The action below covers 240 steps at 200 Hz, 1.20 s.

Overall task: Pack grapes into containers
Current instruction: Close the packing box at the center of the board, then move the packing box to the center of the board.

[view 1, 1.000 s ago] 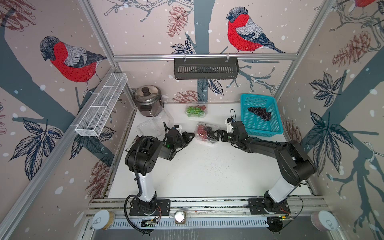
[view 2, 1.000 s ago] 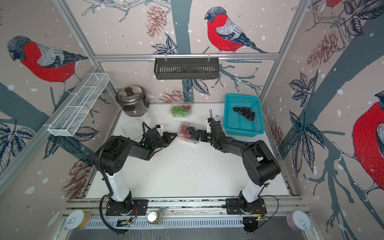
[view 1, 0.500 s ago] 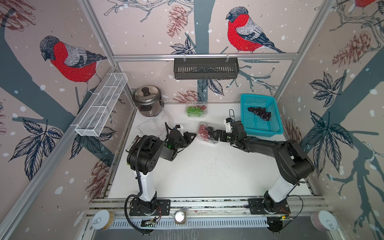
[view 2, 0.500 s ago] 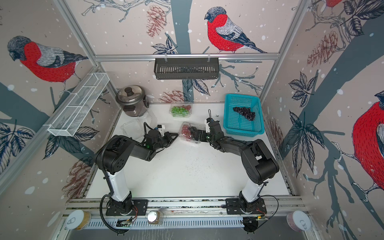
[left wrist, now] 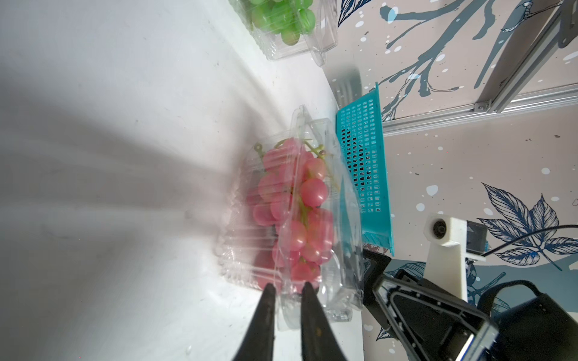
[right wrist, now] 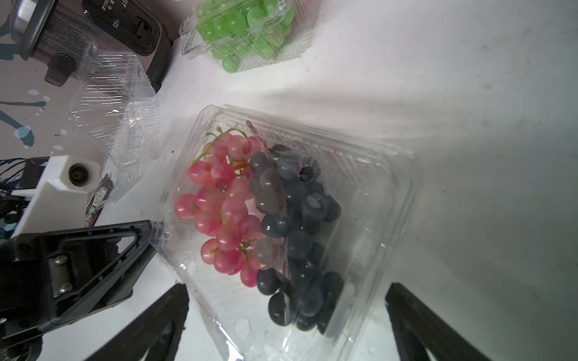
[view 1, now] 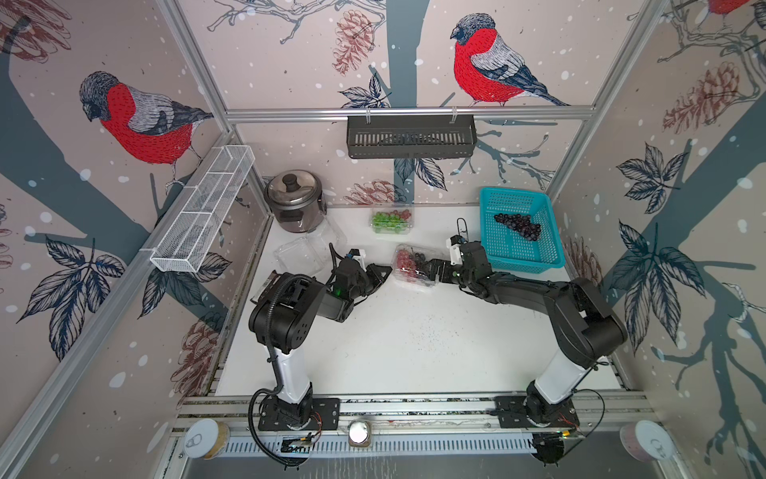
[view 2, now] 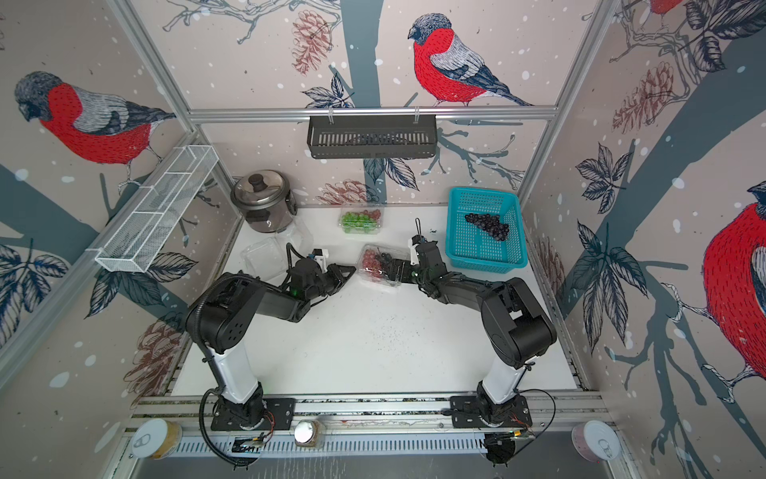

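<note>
Clear clamshell (view 1: 415, 267): left gripper (left wrist: 287, 290) just eased off the lid rim (left wrist: 287, 308).
Jaws slightly apart, rim between them; right gripper (right wrist: 287, 285) spread wide astride the box, mid-desk (view 1: 414, 340). Red grapes (right wrist: 219, 206) and dark grapes (right wrist: 294, 212) inside; lid likely needs pressing shut.

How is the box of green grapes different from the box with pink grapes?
The green-grape box holds mostly green grapes; the pink-grape box holds pink grapes and dark grapes side by side. The green-grape box sits by the back wall; the pink-grape box sits nearer the middle. Both are clear plastic.
</note>
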Each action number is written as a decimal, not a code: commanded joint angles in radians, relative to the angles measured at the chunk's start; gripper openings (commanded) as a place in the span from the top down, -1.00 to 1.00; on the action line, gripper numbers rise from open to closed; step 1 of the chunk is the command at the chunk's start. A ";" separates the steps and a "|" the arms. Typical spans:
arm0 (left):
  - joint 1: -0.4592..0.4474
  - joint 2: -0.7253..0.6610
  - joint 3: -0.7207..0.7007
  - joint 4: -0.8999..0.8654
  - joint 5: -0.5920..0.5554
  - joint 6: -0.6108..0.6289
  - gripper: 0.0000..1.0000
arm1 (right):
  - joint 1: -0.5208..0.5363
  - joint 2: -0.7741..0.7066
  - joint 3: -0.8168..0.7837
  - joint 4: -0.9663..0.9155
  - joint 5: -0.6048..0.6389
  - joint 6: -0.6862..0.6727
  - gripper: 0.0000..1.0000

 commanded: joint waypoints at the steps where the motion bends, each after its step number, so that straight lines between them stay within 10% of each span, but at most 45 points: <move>1: 0.000 -0.061 0.013 -0.103 -0.044 0.077 0.12 | -0.004 -0.013 0.005 -0.009 0.011 -0.009 -0.99; 35: 0.006 -0.138 0.094 -0.350 -0.106 0.187 -0.64 | -0.015 -0.030 -0.002 -0.011 0.008 -0.002 -0.99; 75: 0.036 -0.005 0.312 -0.549 -0.012 0.231 -0.92 | -0.015 -0.030 0.011 -0.044 -0.008 0.014 -0.99; 240: 0.081 0.098 0.437 -0.573 0.114 0.210 -0.93 | 0.066 0.225 0.329 -0.151 -0.056 0.050 -0.99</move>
